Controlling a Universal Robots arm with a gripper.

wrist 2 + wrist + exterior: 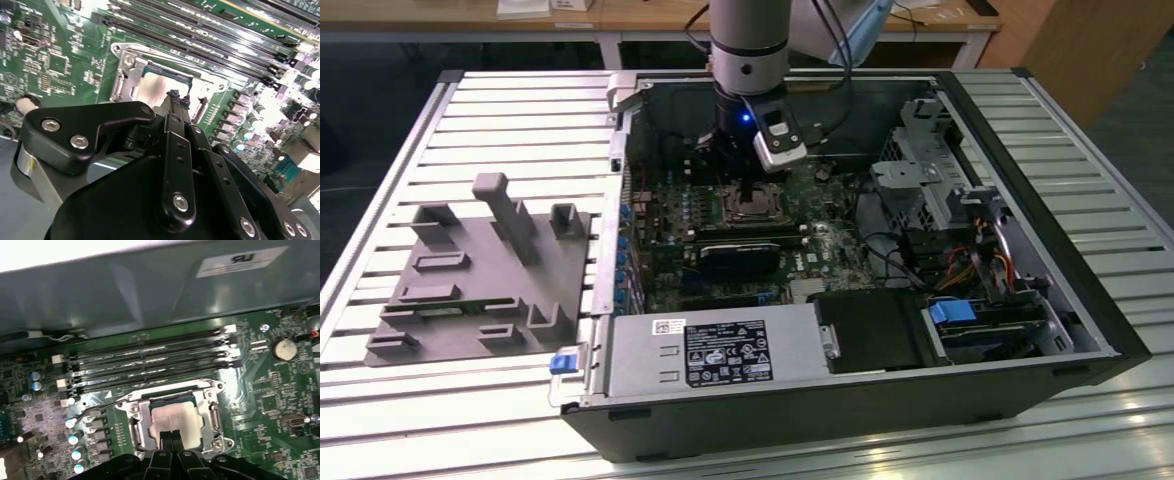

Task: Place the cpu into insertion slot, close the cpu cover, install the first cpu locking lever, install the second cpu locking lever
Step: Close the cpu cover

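The gripper (170, 436) has its fingers pressed together, holding nothing, with the tips over the silver top of the cpu (172, 416). The cpu sits in the insertion slot (167, 399), with the cpu cover (212, 412) lying flat around it. Long memory slots (150, 357) run just beside it on the green motherboard (280, 390), inside the open computer case (854, 410)

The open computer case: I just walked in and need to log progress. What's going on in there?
A single robot arm reaches down into the case. Its hand, fingers together, is right over the insertion slot on the green motherboard. The cpu already sits in the slot. The cpu cover looks lowered around it, with the chip's metal top showing through its window. The hand appears to hold nothing.
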